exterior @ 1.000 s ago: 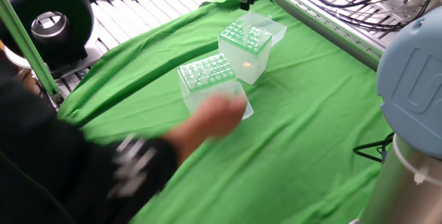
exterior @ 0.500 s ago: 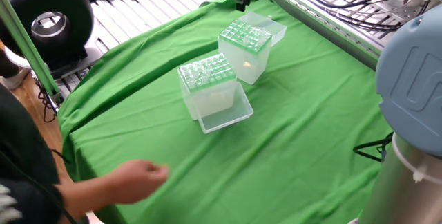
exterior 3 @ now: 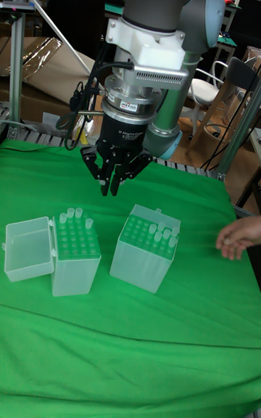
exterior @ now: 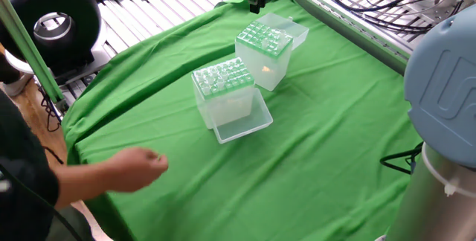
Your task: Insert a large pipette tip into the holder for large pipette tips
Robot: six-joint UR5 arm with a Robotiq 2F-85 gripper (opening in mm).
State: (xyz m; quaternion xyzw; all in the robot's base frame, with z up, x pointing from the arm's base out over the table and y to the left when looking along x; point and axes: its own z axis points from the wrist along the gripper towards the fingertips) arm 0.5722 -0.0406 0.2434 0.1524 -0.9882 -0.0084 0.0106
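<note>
The gripper [exterior 3: 114,187] hangs above the green cloth [exterior 3: 130,345] that covers the worktop, behind the two boxes and clear of both. Its fingers [exterior 3: 105,178] are drawn close together at the tips; whether a large pipette tip is pinched between them cannot be told, as none can be made out there. In the tall fixed view the holder for large pipette tips [exterior 3: 77,255] stands at the left with its clear lid [exterior 3: 29,247] swung open to the side and a few tips upright along its back row. The second tip box [exterior 3: 145,249] stands just beside it, apart. A person's hand [exterior: 137,170] rests low over the cloth, well away from the boxes
</note>
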